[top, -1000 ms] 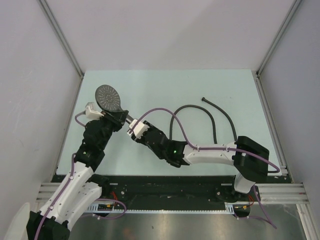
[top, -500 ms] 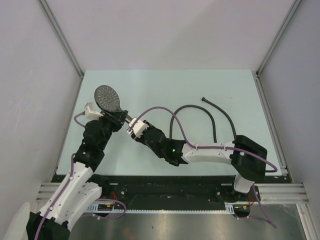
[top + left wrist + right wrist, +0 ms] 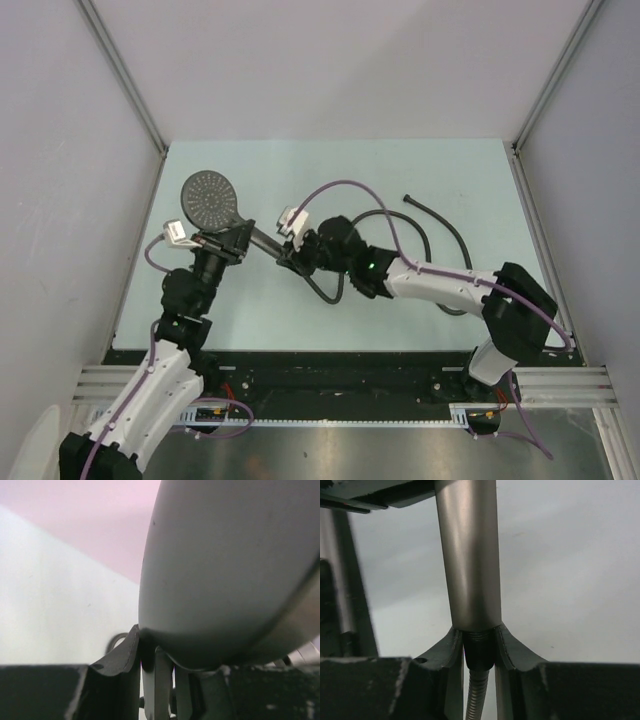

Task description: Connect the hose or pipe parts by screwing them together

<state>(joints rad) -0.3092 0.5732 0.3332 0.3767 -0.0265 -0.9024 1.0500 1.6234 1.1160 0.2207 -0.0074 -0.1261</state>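
Note:
The dark grey shower head (image 3: 208, 198) is held up at the left, its dotted face up and its handle (image 3: 262, 237) slanting right. My left gripper (image 3: 232, 243) is shut on the handle just below the head; in the left wrist view the head's smooth back (image 3: 230, 570) fills the frame above the fingers (image 3: 117, 655). My right gripper (image 3: 479, 650) is closed on the hose's black nut (image 3: 479, 652), which butts against the end of the handle (image 3: 470, 555). The ribbed hose (image 3: 477, 695) runs back between the fingers. The rest of the hose (image 3: 437, 211) loops over the table behind the right arm.
The pale green table (image 3: 300, 170) is boxed in by grey walls on three sides, with metal posts (image 3: 125, 80) at the back corners. Purple robot cables (image 3: 345, 186) arch over the right wrist. The hose's free end (image 3: 407, 198) lies at the back right.
The right wrist has turned and shifted right and back, its jaws closing on the nut. The shower head and left gripper have shifted slightly left.

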